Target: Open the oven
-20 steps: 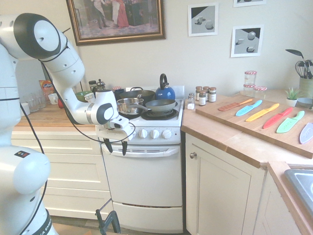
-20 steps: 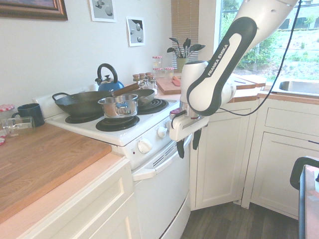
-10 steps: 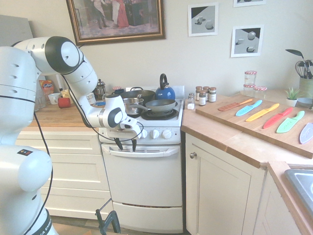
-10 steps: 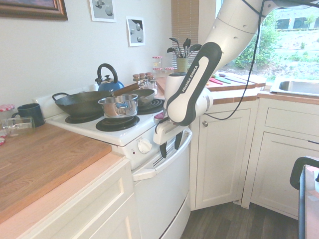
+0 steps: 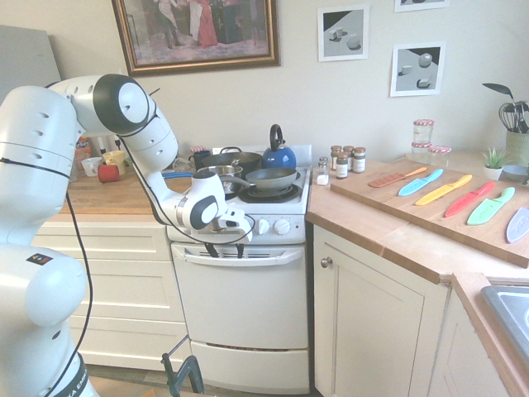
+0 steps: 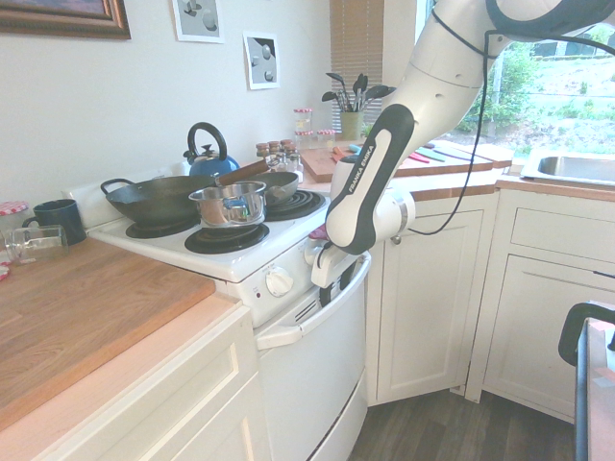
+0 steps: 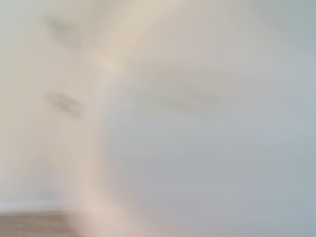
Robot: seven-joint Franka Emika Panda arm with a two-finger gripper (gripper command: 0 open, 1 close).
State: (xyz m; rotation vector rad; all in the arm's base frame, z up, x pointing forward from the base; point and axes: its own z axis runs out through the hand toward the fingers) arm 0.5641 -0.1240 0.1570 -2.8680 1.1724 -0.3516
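So the claw is right up at the oven, a little left of the middle of the bar handle that runs sideways across the top of the door, just under the knobs. The two dark fingers point down with a clear gap between them, and they look to be reaching down behind the bar, though I can't tell if they're actually touching it. Nothing is gripped as far as I can see. The door looks fully shut. The wrist view is just a white blur. My guess: it needs to keep the fingers behind the bar and pull out and down.
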